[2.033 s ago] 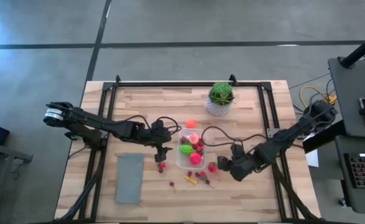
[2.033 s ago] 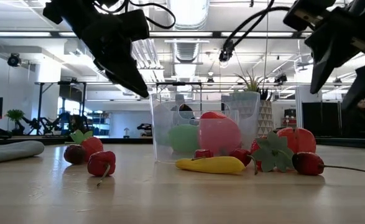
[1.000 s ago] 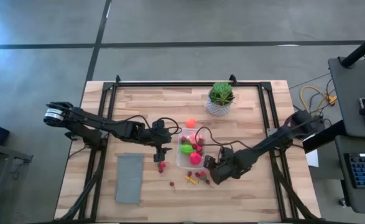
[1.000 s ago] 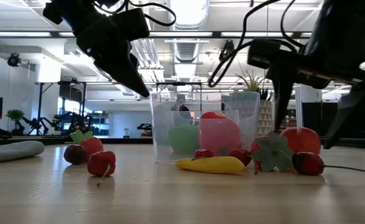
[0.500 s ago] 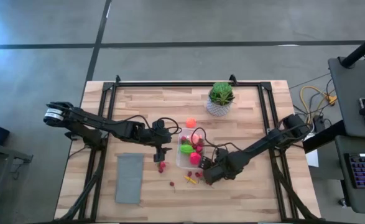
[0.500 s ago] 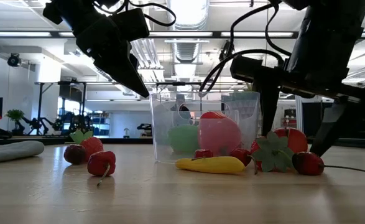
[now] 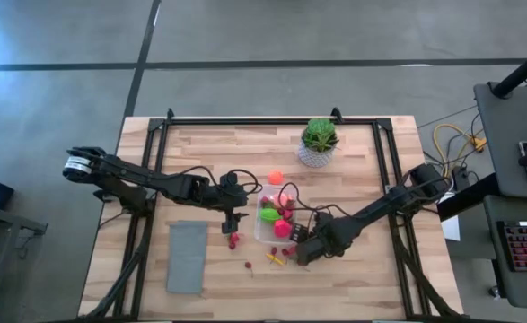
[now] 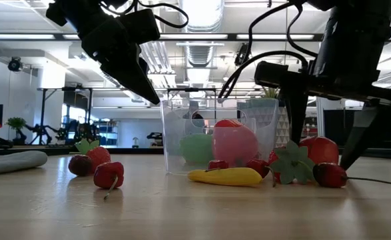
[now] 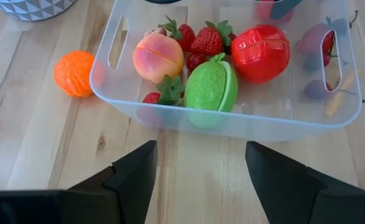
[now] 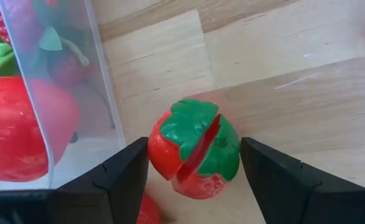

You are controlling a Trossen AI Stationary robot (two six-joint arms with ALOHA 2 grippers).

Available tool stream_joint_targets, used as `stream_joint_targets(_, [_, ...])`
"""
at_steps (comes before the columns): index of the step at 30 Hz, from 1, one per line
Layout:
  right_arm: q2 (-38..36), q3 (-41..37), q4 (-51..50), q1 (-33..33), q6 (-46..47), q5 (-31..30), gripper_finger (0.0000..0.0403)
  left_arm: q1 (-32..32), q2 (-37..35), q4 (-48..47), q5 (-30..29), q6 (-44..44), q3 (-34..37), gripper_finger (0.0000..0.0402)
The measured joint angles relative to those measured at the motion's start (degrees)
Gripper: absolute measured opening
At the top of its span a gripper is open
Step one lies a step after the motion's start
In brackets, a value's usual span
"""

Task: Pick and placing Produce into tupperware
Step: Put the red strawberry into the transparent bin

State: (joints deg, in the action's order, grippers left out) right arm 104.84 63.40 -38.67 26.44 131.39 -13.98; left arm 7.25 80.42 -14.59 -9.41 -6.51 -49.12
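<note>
Right hand (image 10: pixel 194 163) now straddles tomato (image 10: pixel 194 148).

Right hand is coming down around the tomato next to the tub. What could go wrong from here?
1. The tomato sits close to the tub wall, so one finger of the right hand may catch the wall and shove the tub.
2. The tomato is round and its halves look split; it may roll or slip out as the hand closes.
3. The banana and cherry lie close by and may get knocked away.
</note>
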Motion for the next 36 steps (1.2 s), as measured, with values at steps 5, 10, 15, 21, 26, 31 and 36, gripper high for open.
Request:
stream_joint_targets(5, [0.0, 0.0, 0.0, -0.1, 0.0, 0.0, 0.0234, 0.0, 0.0, 0.0, 0.0, 0.0, 0.0, 0.023])
stream_joint_targets(10, [0.0, 0.0, 0.1, -0.2, -0.3, -0.1, 0.0207, 0.0, 0.0, 0.0, 0.0, 0.0, 0.0, 0.023])
stream_joint_targets(15, [-0.1, 0.0, 0.1, -0.2, -0.4, -0.2, 0.0197, 0.0, 0.0, 0.1, 0.0, -0.1, 0.0, 0.023])
stream_joint_targets(21, [-0.3, -0.1, 0.1, -0.2, -0.4, -0.1, 0.0204, 0.0, 0.0, 0.1, 0.0, -0.3, 0.0, 0.023])
stream_joint_targets(26, [-0.8, 0.8, -1.2, -0.2, -2.0, -0.3, 0.0205, 0.0, 0.0, 0.1, 0.0, -0.3, 0.0, 0.023])
stream_joint_targets(31, [-1.6, 4.8, -8.3, -0.2, -3.1, -1.3, 0.0205, 0.0, 0.0, 0.1, 0.0, -0.3, 0.0, 0.023])
stream_joint_targets(36, [-1.6, 11.4, -22.8, -0.2, -2.8, -3.6, 0.0205, 0.0, 0.0, 0.1, 0.0, -0.3, 0.0, 0.023])
